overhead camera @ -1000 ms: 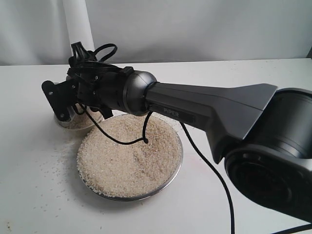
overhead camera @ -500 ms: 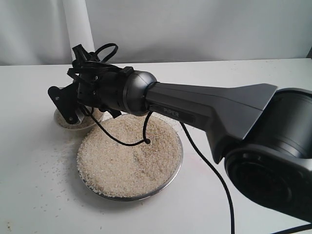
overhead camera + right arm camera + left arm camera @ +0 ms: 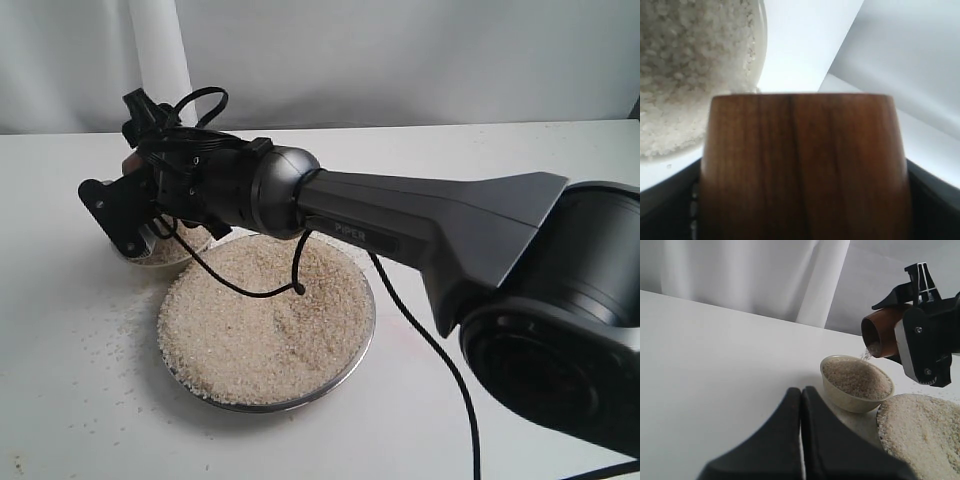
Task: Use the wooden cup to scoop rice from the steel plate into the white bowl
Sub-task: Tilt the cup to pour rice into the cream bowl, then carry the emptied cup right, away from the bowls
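Steel plate [image 3: 371,318] sits just beside the white bowl [image 3: 850,399] and is heaped with rice [image 3: 260,330]. The bowl looks almost full.

My right gripper [image 3: 907,320] is spread wide and clamped on the wooden cup [image 3: 885,330]. The cup is tipped on its side above the bowl, a thin trickle leaving its lip. Left gripper [image 3: 801,395] is pinched closed, empty, well above the table [image 3: 500,180].

Risks:
- The trickle falls close to the bowl's rim, so grains may bounce out.
- Another load likely overflows it.
- My dangling cable [image 3: 298,288] hangs above the plate's rice and could drag some off.
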You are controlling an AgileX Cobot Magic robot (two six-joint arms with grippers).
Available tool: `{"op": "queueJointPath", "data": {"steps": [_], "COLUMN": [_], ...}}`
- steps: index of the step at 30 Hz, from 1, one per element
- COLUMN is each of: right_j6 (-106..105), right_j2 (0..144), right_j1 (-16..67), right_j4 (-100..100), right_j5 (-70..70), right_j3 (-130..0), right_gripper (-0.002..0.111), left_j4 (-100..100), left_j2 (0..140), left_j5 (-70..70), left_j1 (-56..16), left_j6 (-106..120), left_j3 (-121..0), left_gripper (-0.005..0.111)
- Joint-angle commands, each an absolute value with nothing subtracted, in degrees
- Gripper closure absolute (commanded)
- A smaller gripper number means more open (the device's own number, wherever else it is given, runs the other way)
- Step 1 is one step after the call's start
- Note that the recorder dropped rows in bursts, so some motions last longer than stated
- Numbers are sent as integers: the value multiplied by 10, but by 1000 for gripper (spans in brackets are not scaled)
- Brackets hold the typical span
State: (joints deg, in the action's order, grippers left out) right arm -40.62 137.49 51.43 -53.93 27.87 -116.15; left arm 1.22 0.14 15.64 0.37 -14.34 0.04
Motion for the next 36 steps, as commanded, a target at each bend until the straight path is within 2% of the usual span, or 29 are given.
{"op": "queueJointPath", "data": {"steps": [1,30,36], "right_j6": [-420,-449,-253], "right_j2": [1376,1376,1355], "right_j1": [514,520,520], "right_j4": [-541,-666,-572], "right_j5": [265,309,317], "right_j3": [-1167,-1167,-1167], "right_gripper": [108,108,108], "left_j4": [10,10,10], "left_j2": [0,0,0], "left_j5": [152,152,152], "left_j1": [0,0,0], "left_j6": [-146,-146,-146], "left_j3": [0,0,0], "left_gripper": [107,107,107]}}
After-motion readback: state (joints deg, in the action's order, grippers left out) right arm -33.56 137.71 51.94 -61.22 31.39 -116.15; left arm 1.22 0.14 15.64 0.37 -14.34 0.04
